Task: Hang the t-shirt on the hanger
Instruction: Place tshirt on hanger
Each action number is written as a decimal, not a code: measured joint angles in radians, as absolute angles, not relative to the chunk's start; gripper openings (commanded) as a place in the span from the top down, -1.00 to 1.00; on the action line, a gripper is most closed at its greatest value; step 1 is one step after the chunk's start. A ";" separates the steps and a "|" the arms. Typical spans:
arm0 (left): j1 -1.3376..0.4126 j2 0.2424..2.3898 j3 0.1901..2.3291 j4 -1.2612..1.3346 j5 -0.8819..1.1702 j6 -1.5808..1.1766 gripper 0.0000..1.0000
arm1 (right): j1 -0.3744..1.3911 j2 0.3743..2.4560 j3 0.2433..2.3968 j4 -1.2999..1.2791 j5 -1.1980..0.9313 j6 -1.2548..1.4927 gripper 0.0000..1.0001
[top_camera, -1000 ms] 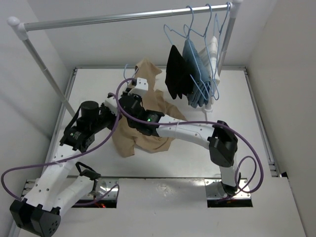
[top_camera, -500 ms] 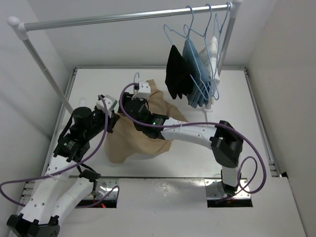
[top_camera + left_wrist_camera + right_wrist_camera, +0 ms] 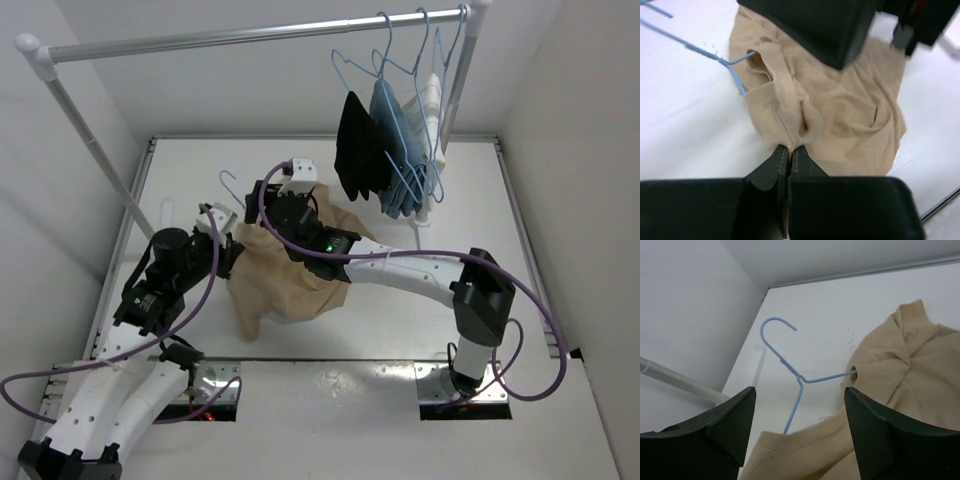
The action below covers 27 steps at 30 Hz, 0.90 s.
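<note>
My left hand (image 3: 789,150) pinches a seamed edge of the t-shirt (image 3: 850,115), crumpled on the counter (image 3: 685,110) at frame centre. My right hand (image 3: 799,402) is spread, empty. 1 arm of the hanger (image 3: 799,380) enters the cloth; I should stretch it on slowly.

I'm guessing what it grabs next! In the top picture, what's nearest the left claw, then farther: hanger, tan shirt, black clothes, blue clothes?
1. Tan shirt, pinched in the left claw.
2. Hanger, poking out of the shirt.
3. Black clothes, hanging at the right.
4. Blue clothes, hanging farther right.
</note>
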State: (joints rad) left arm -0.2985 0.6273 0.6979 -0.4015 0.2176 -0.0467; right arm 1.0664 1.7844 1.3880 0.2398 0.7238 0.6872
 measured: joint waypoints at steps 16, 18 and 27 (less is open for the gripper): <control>-0.295 0.638 0.665 -0.538 0.407 0.373 1.00 | 0.964 2.056 1.668 -0.047 0.400 0.769 -0.46; -0.295 0.638 0.666 -0.557 0.430 0.412 1.00 | 0.952 2.104 1.720 -0.076 0.350 0.770 -0.44; -0.295 0.648 0.676 -0.604 0.475 0.497 1.00 | 0.935 2.206 1.821 -0.212 0.230 0.772 -0.36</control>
